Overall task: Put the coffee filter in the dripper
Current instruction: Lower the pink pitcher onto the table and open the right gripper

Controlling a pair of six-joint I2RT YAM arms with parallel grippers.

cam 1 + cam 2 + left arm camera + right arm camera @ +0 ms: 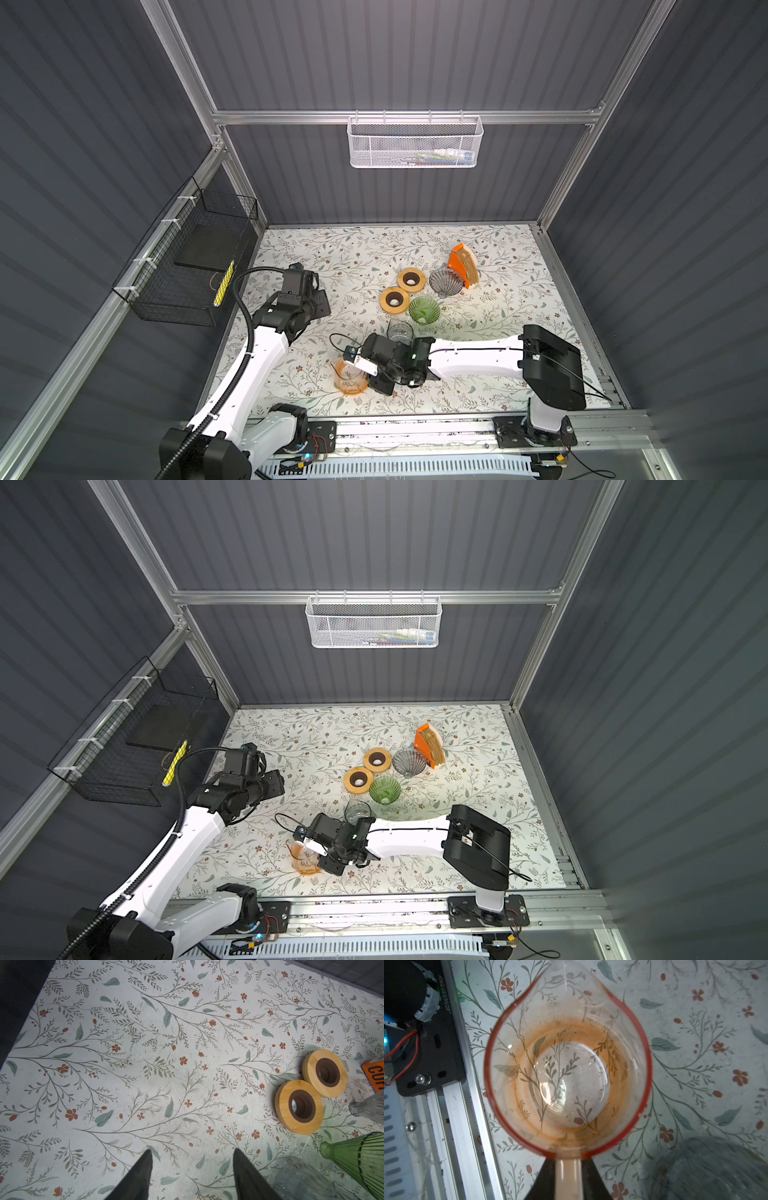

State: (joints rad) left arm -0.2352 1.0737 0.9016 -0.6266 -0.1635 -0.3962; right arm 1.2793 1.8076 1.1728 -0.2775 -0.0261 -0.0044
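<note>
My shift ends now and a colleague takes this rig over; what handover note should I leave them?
Left gripper: open, empty, over bare table.
Right gripper: closed on the handle of the orange carafe.
Filters stand in the orange holder at the back; grey dripper beside it, green dripper nearer the front.
Done: nothing yet; neither dripper holds a filter.
Left: pull one filter, seat it in a dripper.

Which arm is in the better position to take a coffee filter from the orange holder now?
Left, probably. The left gripper is open and empty, while the right gripper grips the orange jug by its handle. The filter holder stands on the right side, though.
</note>
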